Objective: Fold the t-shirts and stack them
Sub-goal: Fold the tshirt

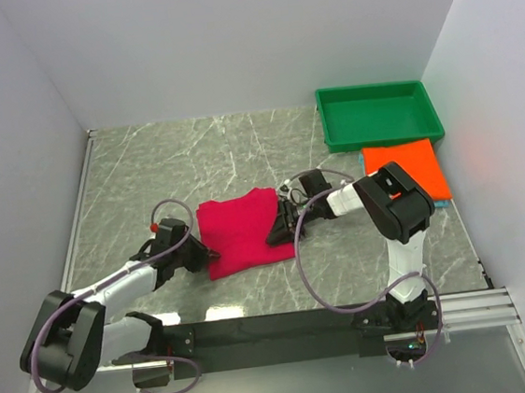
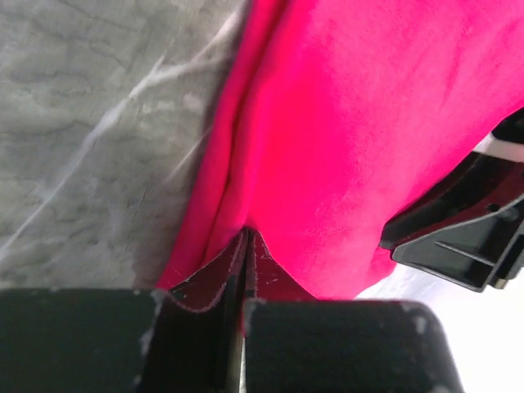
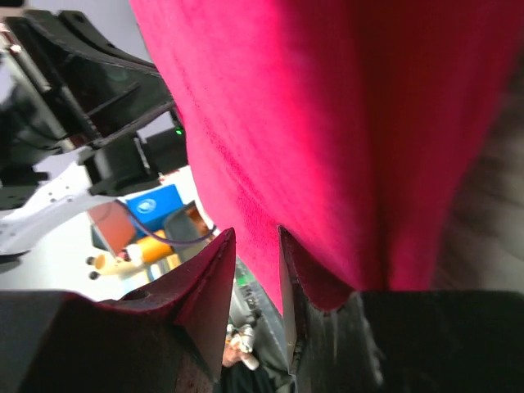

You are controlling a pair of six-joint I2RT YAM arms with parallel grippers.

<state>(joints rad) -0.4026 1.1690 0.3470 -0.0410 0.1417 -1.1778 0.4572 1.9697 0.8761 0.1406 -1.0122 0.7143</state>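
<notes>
**Item location.** The crimson-pink t-shirt (image 1: 240,232) lies partly folded on the worktop (image 1: 166,169), well apart from the green tray (image 1: 384,142), to the tray's left and on its near side. The orange t-shirt (image 1: 405,170) lies folded just beside the tray's near rim, over a teal t-shirt (image 1: 442,202) of which only an edge shows.

**Finger state.** The left gripper (image 1: 205,254) is clenched on the crimson-pink shirt's edge farthest from the tray. The right gripper (image 1: 280,225) has its fingers partway apart over the shirt, with no edge between them.

**Handling.** The cloth is judged light, soft and limp. It sags between holds and creases readily, and it is not fragile. Take hold at two points on one edge, pinching all layers, and keep the span taut.
</notes>
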